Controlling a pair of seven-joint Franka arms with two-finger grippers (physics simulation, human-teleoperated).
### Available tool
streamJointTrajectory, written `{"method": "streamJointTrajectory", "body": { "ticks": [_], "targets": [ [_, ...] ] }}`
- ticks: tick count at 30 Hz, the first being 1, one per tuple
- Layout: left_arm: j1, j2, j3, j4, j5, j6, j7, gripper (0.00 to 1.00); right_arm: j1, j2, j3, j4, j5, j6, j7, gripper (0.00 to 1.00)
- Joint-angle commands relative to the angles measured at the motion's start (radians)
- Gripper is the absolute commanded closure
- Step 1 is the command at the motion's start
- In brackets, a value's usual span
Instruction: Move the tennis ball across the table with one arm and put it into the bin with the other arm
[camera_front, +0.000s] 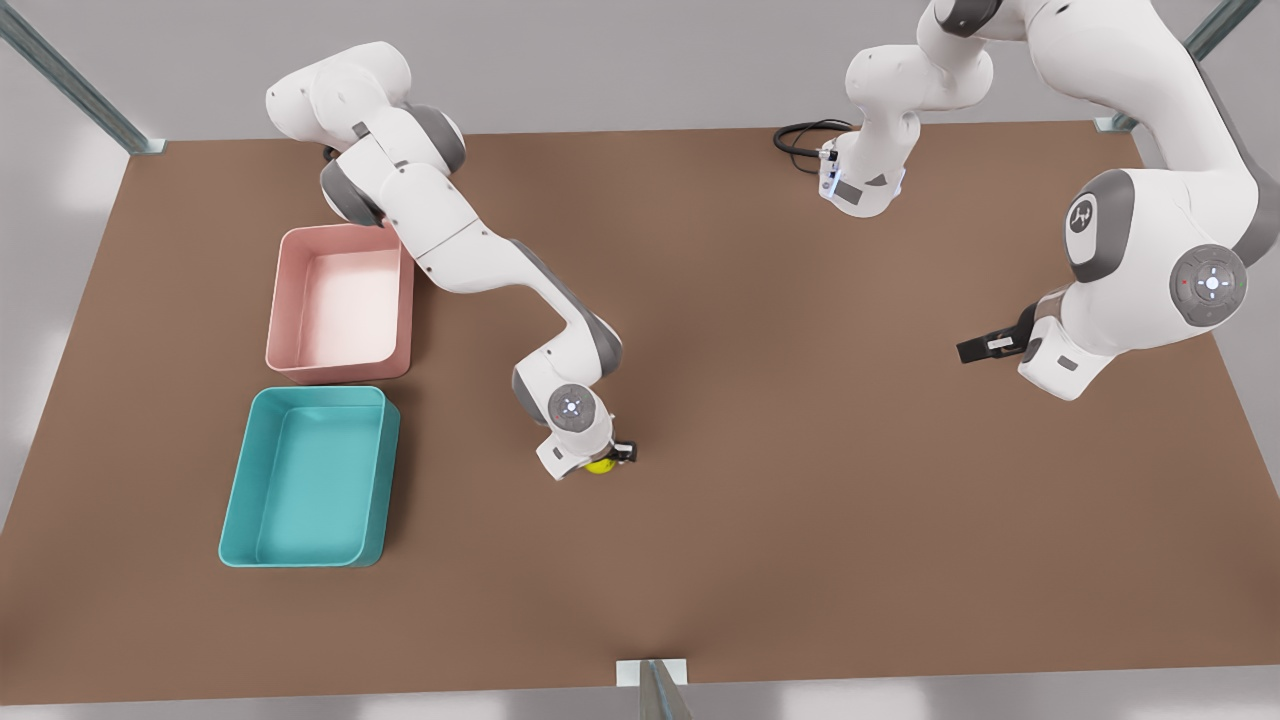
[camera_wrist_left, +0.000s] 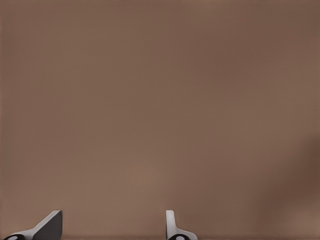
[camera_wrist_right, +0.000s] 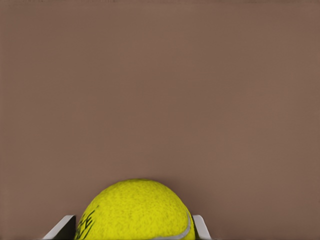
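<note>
Across the brown tabletop (camera_front: 800, 450) two white arms reach in, one from each far corner. On the front view's left sit two trays, well clear of the arms' hands: the teal bin (camera_front: 238, 490) nearer the camera and a pink tray (camera_front: 281, 290) just behind it, both with nothing in them.

The arm beside the trays carries the right hand (camera_front: 612, 459), low near the tabletop's middle, and it is clenched on the ball (camera_front: 600, 465) — in the right wrist view the ball (camera_wrist_right: 136, 212) fills the gap between the two fingers (camera_wrist_right: 61, 228), which press its sides. Whether the ball rests on the surface or is just off it, I cannot tell.

The other arm, on the front view's right, waits with the left hand (camera_front: 975, 349) well apart from the ball; its wrist view shows the hand (camera_wrist_left: 112, 226) released, fingers spread over bare tabletop.

By my reading the crossing is done, since the ball lies mid-table in the grip of the arm nearest the bin. What remains is the last leg — carry it over the teal walls and let go inside.
</note>
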Motion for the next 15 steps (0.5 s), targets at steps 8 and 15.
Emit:
{"method": "streamJointTrajectory", "body": {
  "ticks": [8,15],
  "targets": [
    [0.005,0.002,0.000,0.000,-0.001,0.000,0.005,0.00,-0.031,-0.017,0.002,0.000,0.007,0.005,-0.036,0.25],
    [0.015,0.002,0.001,0.000,-0.001,0.000,0.028,0.00,-0.287,-0.253,-0.001,-0.029,0.005,-0.343,-0.496,0.24]
  ]
}}
